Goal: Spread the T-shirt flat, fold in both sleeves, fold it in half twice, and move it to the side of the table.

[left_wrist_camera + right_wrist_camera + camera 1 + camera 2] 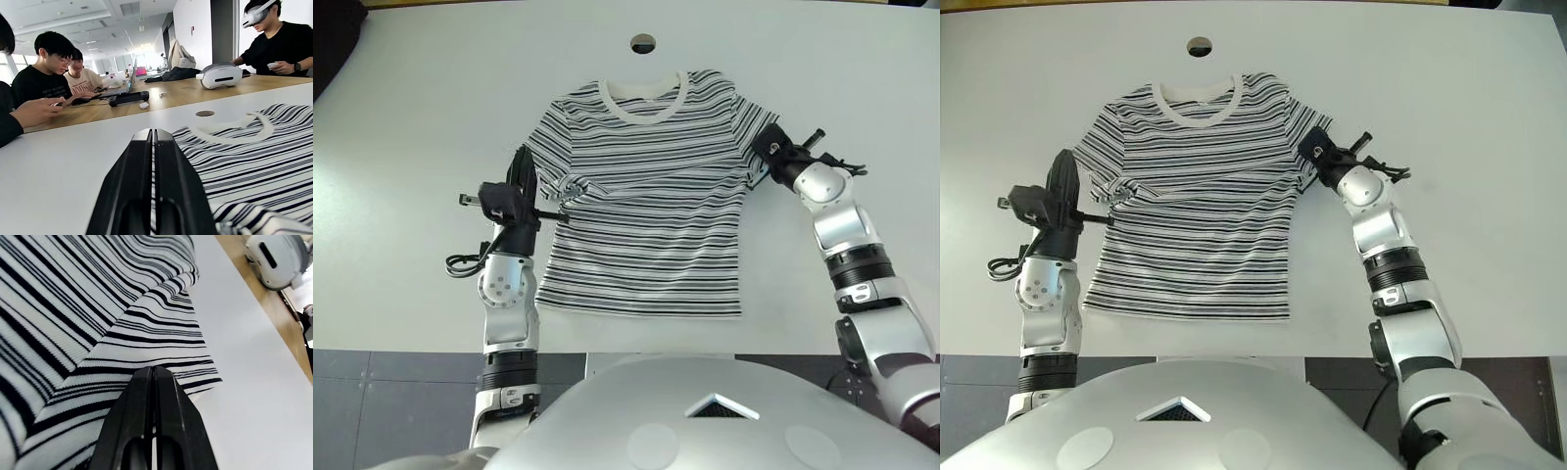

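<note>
Clenching at the right sleeve (751,122) hem, my right gripper (767,149) may hold no cloth; I cannot tell. My left gripper (522,164), also closed, sits beside the T-shirt (651,206) lying flat on the table (421,108). A slipped pinch would skew the sleeve fold.

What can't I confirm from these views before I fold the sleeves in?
T-shirt sleeve edge by the left tool: bunched, and the folds hide it in the eye views.
</note>
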Available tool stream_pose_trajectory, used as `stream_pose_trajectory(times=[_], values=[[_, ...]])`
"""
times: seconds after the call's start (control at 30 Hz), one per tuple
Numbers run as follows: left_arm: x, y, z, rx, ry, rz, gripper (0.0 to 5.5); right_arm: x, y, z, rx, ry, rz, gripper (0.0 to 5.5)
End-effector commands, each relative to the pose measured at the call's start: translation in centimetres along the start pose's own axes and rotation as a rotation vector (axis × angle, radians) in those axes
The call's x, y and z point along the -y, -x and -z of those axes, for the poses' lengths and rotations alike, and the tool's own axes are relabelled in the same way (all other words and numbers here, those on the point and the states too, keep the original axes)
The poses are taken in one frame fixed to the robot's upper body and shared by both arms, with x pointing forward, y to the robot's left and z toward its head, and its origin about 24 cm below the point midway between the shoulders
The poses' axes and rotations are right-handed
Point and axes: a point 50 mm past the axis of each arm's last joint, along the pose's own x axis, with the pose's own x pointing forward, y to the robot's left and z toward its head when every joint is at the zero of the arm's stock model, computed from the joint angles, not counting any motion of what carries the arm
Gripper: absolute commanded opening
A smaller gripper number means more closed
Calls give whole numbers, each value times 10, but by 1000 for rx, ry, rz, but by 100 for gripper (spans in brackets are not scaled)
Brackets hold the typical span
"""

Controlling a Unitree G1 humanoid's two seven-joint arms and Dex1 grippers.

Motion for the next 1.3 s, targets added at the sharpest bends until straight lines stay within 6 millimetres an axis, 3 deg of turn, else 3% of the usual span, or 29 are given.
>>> stream_pose_trajectory(times=[0.03,0.13,0.27,0.33,0.5,0.67,0.9,1.03,1.1,1.13,1.2,1.3], values=[[-4,-1,1,8,-4,-1,11,-6,21,-67,481,2,10,10],[-4,1,1,11,-5,-1,11,-32,44,-89,639,72,-187,10],[-4,2,1,10,-2,-4,11,-72,78,-71,560,256,-577,10],[-3,2,1,10,0,-2,11,-81,93,-59,478,331,-715,10],[-2,2,0,10,1,1,11,-84,108,-39,341,410,-859,10],[-6,-2,0,2,-10,1,11,-87,123,-4,152,433,-982,10],[-17,-11,8,-100,-33,-29,11,-81,149,20,10,368,-1111,10],[-22,-22,5,-117,-47,-41,11,-84,158,24,-4,321,-1147,10],[-23,-23,4,-119,-50,-48,11,-81,151,13,94,341,-1074,10],[-24,-23,5,-121,-50,-51,11,-70,133,-3,193,299,-915,10],[-24,-23,6,-124,-46,-54,11,-27,96,-34,355,191,-542,10],[-22,-23,8,-122,-35,-47,11,14,74,-53,446,-53,-363,10]])
